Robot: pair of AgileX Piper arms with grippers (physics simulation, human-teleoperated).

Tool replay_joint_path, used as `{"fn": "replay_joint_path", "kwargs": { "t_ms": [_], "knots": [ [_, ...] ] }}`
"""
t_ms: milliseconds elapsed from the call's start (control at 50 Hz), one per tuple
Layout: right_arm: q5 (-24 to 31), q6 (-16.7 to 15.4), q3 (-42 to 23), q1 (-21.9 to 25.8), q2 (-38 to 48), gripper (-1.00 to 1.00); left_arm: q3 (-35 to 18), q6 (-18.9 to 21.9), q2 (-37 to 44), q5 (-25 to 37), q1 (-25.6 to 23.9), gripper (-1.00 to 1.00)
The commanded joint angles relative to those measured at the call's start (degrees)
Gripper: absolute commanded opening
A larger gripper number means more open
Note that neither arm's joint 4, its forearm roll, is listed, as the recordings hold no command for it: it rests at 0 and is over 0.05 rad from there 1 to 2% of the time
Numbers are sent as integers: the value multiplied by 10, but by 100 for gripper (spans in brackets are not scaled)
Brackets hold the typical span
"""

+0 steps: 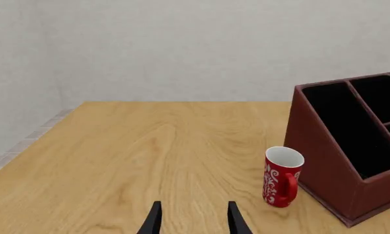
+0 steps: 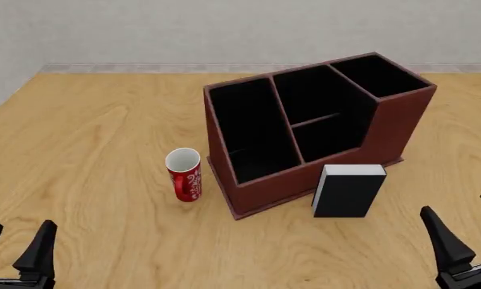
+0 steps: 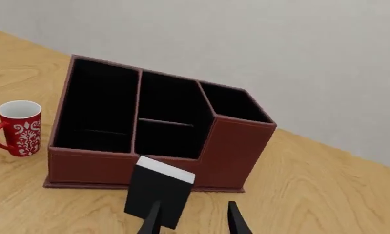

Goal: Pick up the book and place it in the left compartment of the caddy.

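Hovering low at the near edge of the light wooden table (image 2: pixel 103 138), the left gripper (image 2: pixel 15 244) has its black fingers spread apart with nothing between them, and the right gripper (image 2: pixel 465 229) at the opposite near corner is likewise parted and empty. Just ahead of the right gripper's fingertips, in the right wrist view, stands the small thick black-covered book (image 3: pixel 159 192), upright on the table with its white page-edge strip on top. It sits against the near wall of the large reddish-brown rectangular caddy (image 2: pixel 384 129), near that wall's right end. Its long, undivided black-lined left compartment (image 2: pixel 248 129) holds nothing visible. A red ceramic mug with white patterning (image 2: pixel 185 174) stands upright just beside the caddy's left near corner, apart from it.
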Motion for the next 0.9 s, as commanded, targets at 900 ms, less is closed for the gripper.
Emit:
{"fn": "replay_joint_path", "kwargs": {
  "t_ms": [900],
  "knots": [
    [194,-292,-251,85,344,100,0,0,0,0,0,100]
  ]
}}
